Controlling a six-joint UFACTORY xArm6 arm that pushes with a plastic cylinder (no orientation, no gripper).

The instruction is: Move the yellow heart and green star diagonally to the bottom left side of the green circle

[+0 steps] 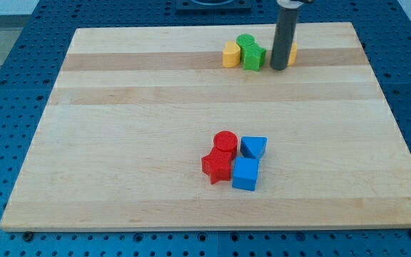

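Note:
A yellow block (231, 54) sits near the view's top centre; its shape is hard to make out. The green circle (245, 42) is just to its right and a little higher. The green star (254, 57) touches the green circle's lower right. My tip (279, 68) is right of the green star, close to it. Another yellow block (292, 52) is mostly hidden behind the rod, only its right edge showing.
Lower centre holds a tight cluster: a red circle (225, 141), a red star (217, 168), a blue triangular block (254, 147) and a blue cube (246, 174). The wooden board (120, 143) lies on a blue perforated table.

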